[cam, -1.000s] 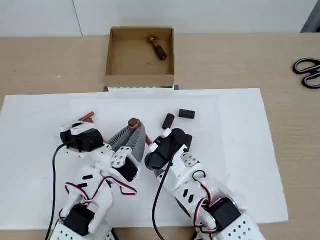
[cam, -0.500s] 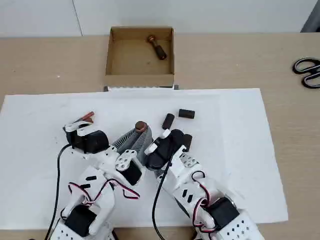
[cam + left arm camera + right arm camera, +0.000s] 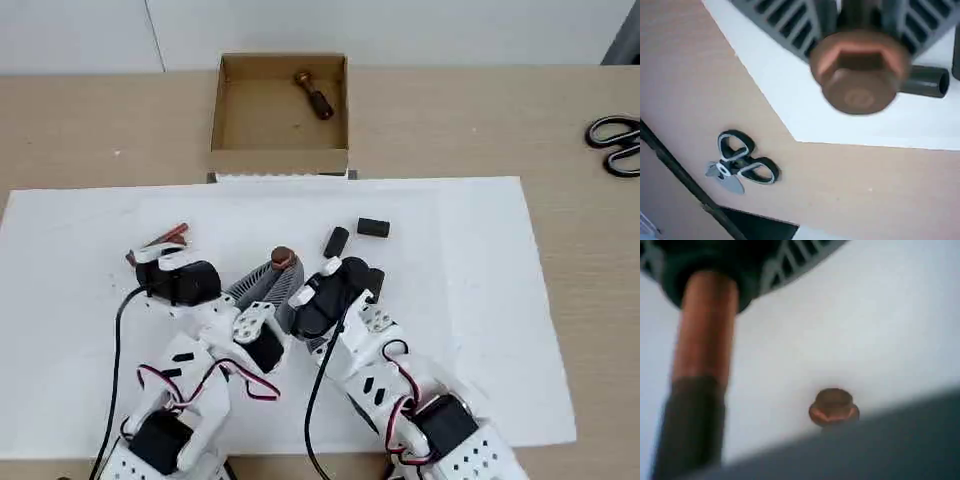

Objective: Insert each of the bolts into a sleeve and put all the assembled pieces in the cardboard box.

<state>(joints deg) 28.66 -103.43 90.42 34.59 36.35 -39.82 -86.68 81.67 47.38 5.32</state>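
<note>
1. A cardboard box [image 3: 280, 160] is set on the wooden table [image 3: 480, 120], just beyond the white sheet [image 3: 470, 300].
2. One assembled piece [image 3: 313, 93], a bolt in a sleeve, is seen inside the box, toward its far right corner.
3. A copper bolt [image 3: 282, 256] is pinched between the ribbed fingers of the left gripper [image 3: 278, 272], over the sheet.
4. A second bolt [image 3: 705, 325], with a dark sleeve [image 3: 690, 430] on its end, is clamped in the right gripper [image 3: 340, 280], close beside the left one.
5. A loose sleeve [image 3: 336, 241], another sleeve [image 3: 373, 227] and a loose bolt [image 3: 165, 238] are found on the sheet.
6. Scissors [image 3: 612, 145] are laid at the table's right edge, and a pale wall [image 3: 400, 30] is seen behind.

Copper bolt [image 3: 705, 325] into dark sleeve [image 3: 690, 425]
</note>
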